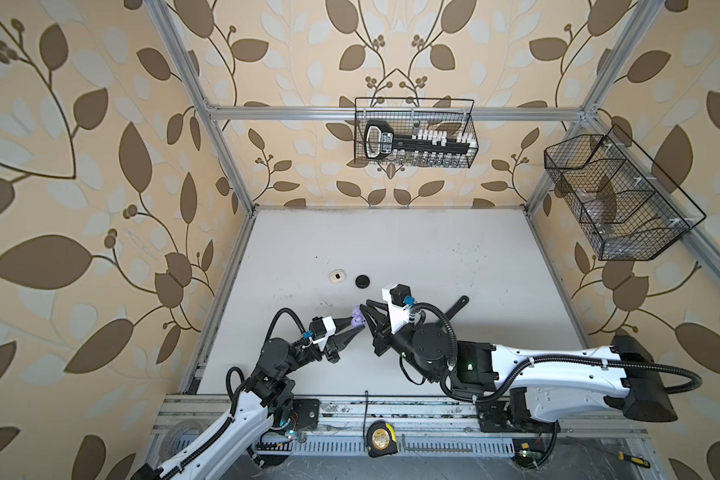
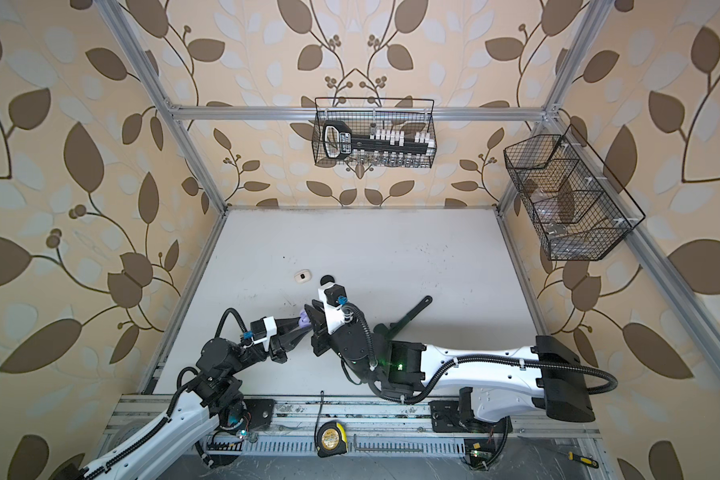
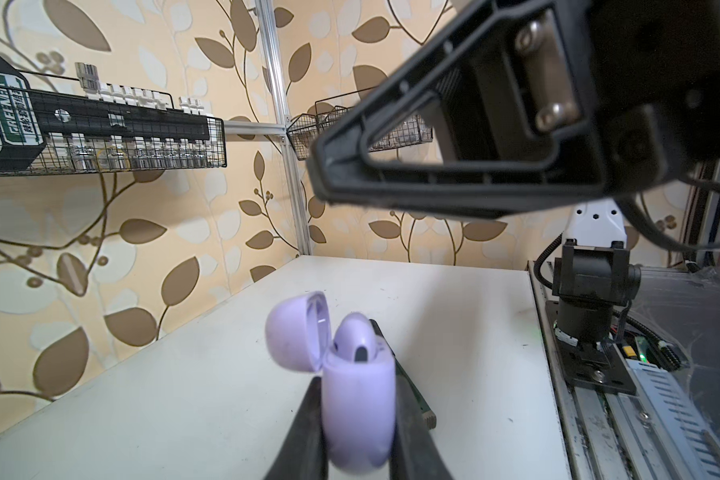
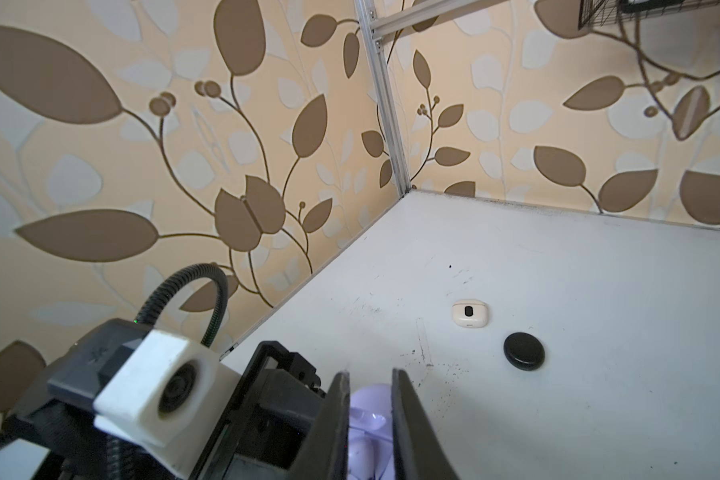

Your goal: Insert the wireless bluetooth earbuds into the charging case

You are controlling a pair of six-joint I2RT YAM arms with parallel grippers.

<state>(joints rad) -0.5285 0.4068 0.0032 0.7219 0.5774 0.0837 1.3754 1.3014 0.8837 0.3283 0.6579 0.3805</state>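
The lilac charging case [image 3: 358, 395] is being gripped around its lower body by the left end effector [image 3: 358, 415], whose two dark fingers [image 3: 308, 419] are pressing on opposite sides, holding it above the bench [image 1: 433, 257] near the front middle. The case is standing upright with its long axis vertical, mouth facing up, and its lid [image 3: 292, 328] is hanging open on its hinge. One lilac earbud [image 3: 356, 340] is sitting in the mouth, rounded head poking out and stem pointing down into the well. The near rim is hiding any second well. In both top views the case [image 1: 357, 320] is showing only as a small lilac patch between the two end effectors. The right end effector [image 4: 368, 374] is hovering just over it with its jaws slightly apart and gripping nothing, a blurred strip of lilac showing through the gap. Farther back, a white case [image 1: 337, 276] and a round black case [image 1: 363, 281] are lying side by side, closed. The right arm is covering most of a dark green tool [image 1: 458, 305].
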